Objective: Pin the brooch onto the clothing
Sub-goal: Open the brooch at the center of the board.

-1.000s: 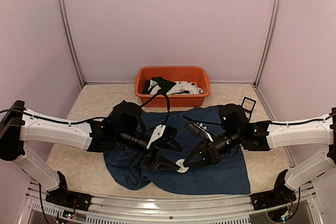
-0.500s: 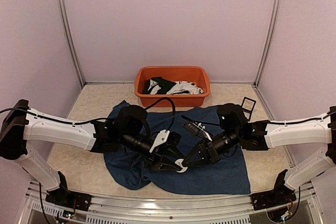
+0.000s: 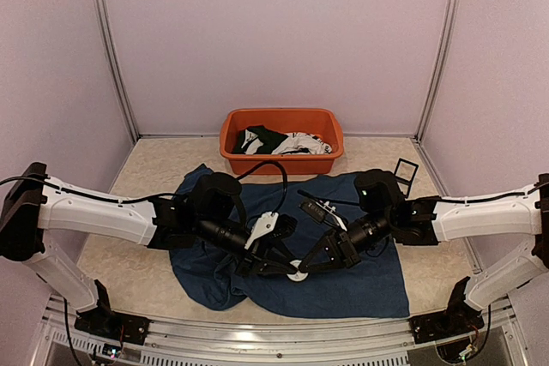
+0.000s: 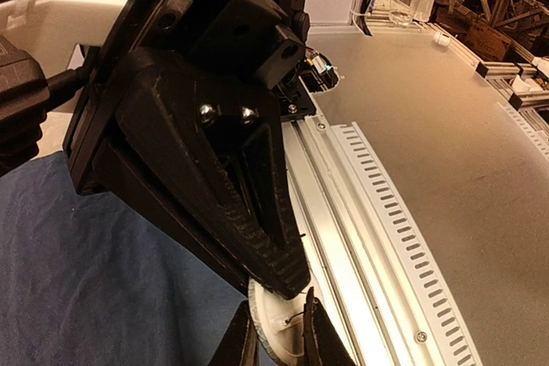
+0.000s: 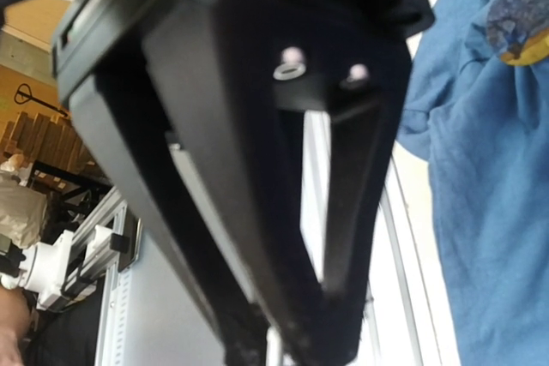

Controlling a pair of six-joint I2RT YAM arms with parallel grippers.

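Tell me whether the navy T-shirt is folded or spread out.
Spread out: the navy T-shirt lies open and flat across the table, only rumpled along its near-left edge.

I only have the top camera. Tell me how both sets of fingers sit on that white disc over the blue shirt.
Observer: In the left wrist view, the brooch, your white disc, sits between the left fingers, one on each side of its rim. I cannot confirm that they touch it.
Operator: Now report the right side.
Observer: The right fingers are pressed shut on the disc's upper edge.
Operator: Check the shirt for anything else.
Observer: In the right wrist view, a second round badge, yellow-rimmed with a blue face, lies on the shirt.
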